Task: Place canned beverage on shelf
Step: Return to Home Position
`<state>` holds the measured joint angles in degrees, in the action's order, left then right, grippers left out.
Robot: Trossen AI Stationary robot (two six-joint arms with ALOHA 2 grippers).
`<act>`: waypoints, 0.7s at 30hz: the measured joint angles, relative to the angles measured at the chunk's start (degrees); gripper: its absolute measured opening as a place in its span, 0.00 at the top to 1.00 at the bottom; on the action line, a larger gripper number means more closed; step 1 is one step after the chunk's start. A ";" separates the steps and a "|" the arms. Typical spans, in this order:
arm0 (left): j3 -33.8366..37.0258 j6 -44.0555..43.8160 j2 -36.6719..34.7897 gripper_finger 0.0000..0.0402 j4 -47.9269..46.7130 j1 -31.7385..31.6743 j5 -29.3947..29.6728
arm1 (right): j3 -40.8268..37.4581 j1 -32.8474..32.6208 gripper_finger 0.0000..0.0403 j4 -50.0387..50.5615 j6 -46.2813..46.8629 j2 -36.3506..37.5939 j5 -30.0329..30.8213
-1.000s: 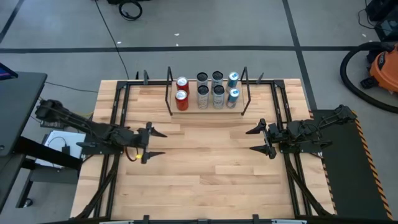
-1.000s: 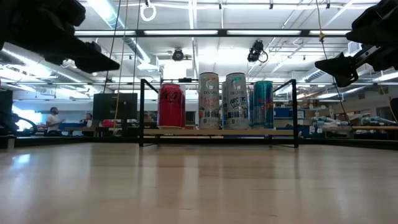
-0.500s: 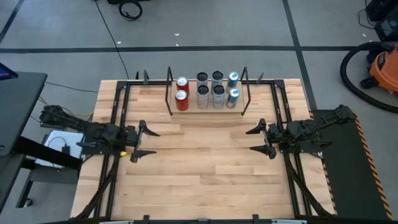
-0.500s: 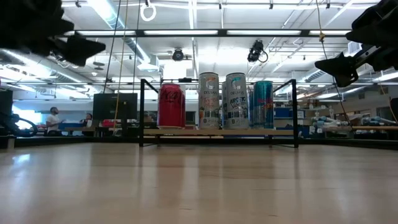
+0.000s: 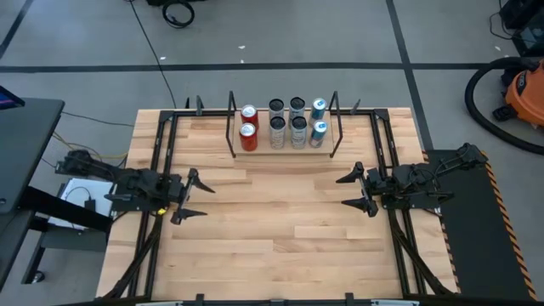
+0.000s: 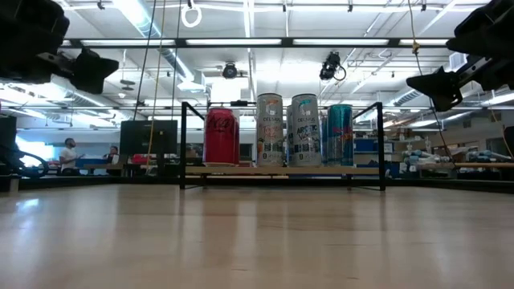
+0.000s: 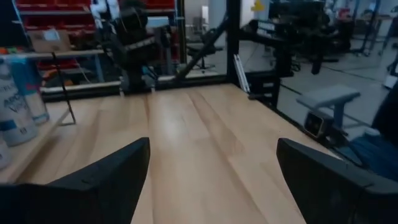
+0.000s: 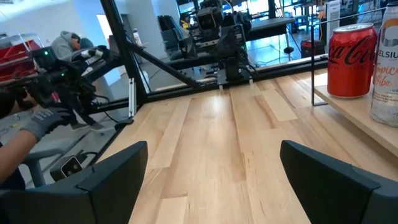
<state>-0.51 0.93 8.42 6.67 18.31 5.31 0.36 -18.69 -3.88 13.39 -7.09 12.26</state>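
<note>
1. The left arm lies folded low over the left side of the bench (image 5: pixel 280 242). Its left gripper (image 5: pixel 204 201) points inward toward the middle, well apart from the shelf (image 5: pixel 285 150).
2. The left jaws are spread wide and released. The left wrist view shows only bare wood between them, with nothing held or touched.
3. The right arm mirrors that pose over the right side. Its right gripper (image 5: pixel 340 192) points inward, and in the low view it hangs clear above the surface.
4. The right jaws are also wide apart and released, gripping nothing.
5. The shelf stands at the far middle of the bench, and eight upright cans stand on it in two rows of four between its black rod frames. There are two red cans (image 5: pixel 248 134) at the left end, four silver-white cans (image 5: pixel 287 126) in the middle and two light blue cans (image 5: pixel 318 119) at the right end.
</note>
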 joint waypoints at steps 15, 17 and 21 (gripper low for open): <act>0.06 -0.24 -8.32 0.12 -2.67 -7.71 -2.11 | 0.00 -0.01 0.07 -0.40 0.00 0.00 -0.01; 0.06 -0.26 -8.14 0.12 -1.73 -7.99 -2.12 | 0.00 0.01 0.07 -0.40 0.00 0.00 0.00; 0.09 -0.26 -8.21 0.12 -1.86 -8.01 -2.13 | 0.00 0.01 0.07 -0.71 0.00 0.00 0.01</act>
<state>-0.43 0.67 0.21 4.81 10.31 3.18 0.36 -18.68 -4.59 13.39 -7.09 12.27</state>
